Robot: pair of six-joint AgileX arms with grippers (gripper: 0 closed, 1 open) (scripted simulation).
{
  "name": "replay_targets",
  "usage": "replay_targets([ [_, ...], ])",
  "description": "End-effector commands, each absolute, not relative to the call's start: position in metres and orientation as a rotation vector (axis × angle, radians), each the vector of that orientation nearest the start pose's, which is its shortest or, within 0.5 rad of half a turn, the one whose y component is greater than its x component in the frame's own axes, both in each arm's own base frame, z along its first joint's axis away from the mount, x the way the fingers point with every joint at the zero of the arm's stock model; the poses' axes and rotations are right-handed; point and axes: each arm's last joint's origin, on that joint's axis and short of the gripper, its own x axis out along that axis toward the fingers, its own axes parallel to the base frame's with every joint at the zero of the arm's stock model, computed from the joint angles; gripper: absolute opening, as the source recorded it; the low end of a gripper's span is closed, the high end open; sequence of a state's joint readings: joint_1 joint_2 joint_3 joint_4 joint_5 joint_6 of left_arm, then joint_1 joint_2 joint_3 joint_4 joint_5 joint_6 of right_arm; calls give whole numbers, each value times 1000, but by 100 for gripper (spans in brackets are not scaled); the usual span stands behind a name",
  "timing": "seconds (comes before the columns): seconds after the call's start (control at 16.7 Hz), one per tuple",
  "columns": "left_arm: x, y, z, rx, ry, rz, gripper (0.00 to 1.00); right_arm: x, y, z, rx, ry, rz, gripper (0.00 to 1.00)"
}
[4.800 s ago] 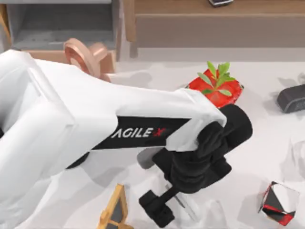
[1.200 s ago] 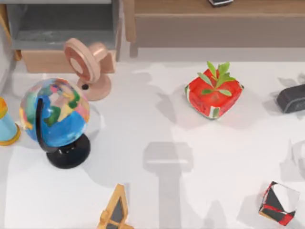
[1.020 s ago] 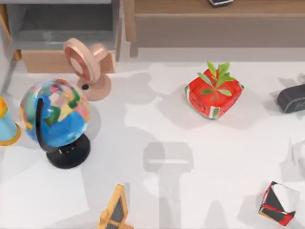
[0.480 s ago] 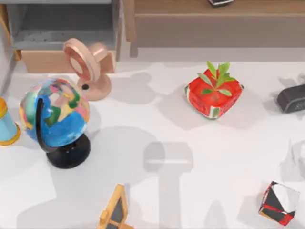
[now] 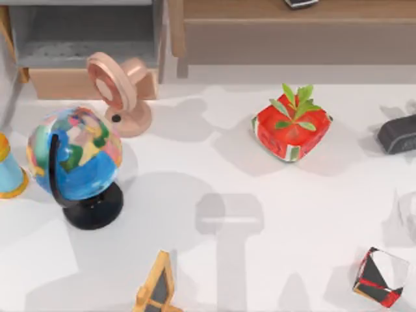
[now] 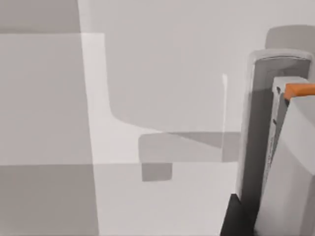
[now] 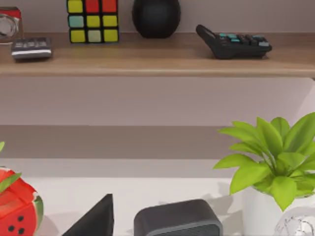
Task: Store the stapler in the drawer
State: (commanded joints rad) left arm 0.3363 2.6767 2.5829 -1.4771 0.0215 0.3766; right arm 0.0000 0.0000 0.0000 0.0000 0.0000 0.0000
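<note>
The stapler (image 6: 283, 147) is a light-grey bar with a dark stripe and an orange tip. It hangs close to the left wrist camera, clear of the white table. My left gripper (image 6: 240, 219) shows as a dark part at its lower end, shut on it. The drawer (image 5: 91, 83) stands open at the table's far left, with grey walls, a grey floor and a tan front panel. My right gripper (image 7: 93, 221) is a dark wedge low in the right wrist view, off to the table's right.
A globe (image 5: 75, 156), a pink fan (image 5: 120, 84) and a blue cone (image 5: 8, 172) stand in front of the drawer. A red plant pot (image 5: 290, 127), a dark grey block (image 5: 396, 133), a cube (image 5: 380, 276) and a yellow frame (image 5: 156, 289) lie around. A wooden shelf (image 5: 292, 29) lines the back.
My left arm, which covered the table's left and middle 4.8 s ago, has left the top view. Over the last second the shadows at the lower left have not moved.
</note>
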Motion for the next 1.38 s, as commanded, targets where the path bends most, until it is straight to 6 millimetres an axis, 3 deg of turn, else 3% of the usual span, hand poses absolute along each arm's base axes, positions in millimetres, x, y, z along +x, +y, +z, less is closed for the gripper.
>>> replay_targets([
  [0.3,480,176,153,4,1570,-33,0,106,-1,160,0,0,0,100],
  [1.08,480,176,153,4,1570,-33,98,106,-1,160,0,0,0,100],
  [1.38,480,176,153,4,1570,-33,100,106,-1,160,0,0,0,100],
])
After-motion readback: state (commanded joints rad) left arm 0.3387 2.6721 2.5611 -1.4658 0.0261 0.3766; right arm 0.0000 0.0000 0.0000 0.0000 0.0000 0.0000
